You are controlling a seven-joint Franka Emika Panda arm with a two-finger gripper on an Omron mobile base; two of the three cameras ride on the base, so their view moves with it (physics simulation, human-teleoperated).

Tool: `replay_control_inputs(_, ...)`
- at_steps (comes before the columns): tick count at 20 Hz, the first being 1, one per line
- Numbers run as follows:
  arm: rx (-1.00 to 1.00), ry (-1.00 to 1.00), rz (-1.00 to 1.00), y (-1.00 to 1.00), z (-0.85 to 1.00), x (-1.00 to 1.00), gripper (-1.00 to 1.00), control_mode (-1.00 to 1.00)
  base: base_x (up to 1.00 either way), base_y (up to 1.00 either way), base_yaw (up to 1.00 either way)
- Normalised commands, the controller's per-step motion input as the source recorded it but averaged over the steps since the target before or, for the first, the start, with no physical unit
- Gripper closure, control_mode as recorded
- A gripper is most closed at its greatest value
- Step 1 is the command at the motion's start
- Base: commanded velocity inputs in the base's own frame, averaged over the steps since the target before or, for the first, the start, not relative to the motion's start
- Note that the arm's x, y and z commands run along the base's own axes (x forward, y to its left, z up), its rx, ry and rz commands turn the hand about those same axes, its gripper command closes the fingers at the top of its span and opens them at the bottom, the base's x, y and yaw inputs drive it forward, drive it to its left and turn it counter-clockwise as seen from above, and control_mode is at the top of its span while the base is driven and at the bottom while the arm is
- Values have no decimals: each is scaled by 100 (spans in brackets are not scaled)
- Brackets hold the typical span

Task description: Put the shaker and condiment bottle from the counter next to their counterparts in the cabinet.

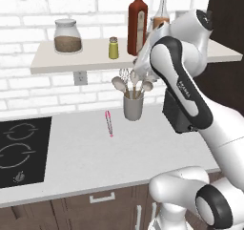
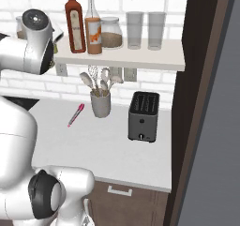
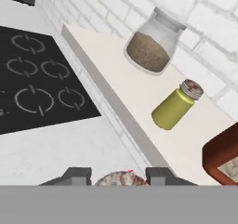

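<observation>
Shaker (image 3: 122,178) placement is judged to be the step in hand: a round, grey speckled cap is seen clamped between the tips of the gripper (image 3: 122,174), which is held up at the level of the white wall shelf (image 3: 139,102). The condiment bottle (image 2: 93,26) is seen standing on that shelf just beside the red sauce bottle (image 2: 75,23), so that half of the task is taken as done. The twin shaker (image 3: 176,107) is found upright between the glass jar (image 3: 151,44) and the red sauce bottle, with bare board around it. For the next move, the gripper is to be carried over the shelf edge, the shaker lowered upright close beside its twin without either being knocked, and only then released.
</observation>
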Motion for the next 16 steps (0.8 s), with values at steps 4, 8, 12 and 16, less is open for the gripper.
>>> replay_control_inputs(4, -2, -1, 1, 5, 13, 2, 100, -100, 0, 0, 0)
replay_control_inputs(8, -1, -4, 0, 2, 19, 1, 100, -100, 0, 0, 0)
replay_control_inputs(12, 0, -4, 0, 0, 14, 0, 100, -100, 0, 0, 0)
replay_control_inputs(16, 0, -7, 0, 0, 2, 0, 100, -100, 0, 0, 0)
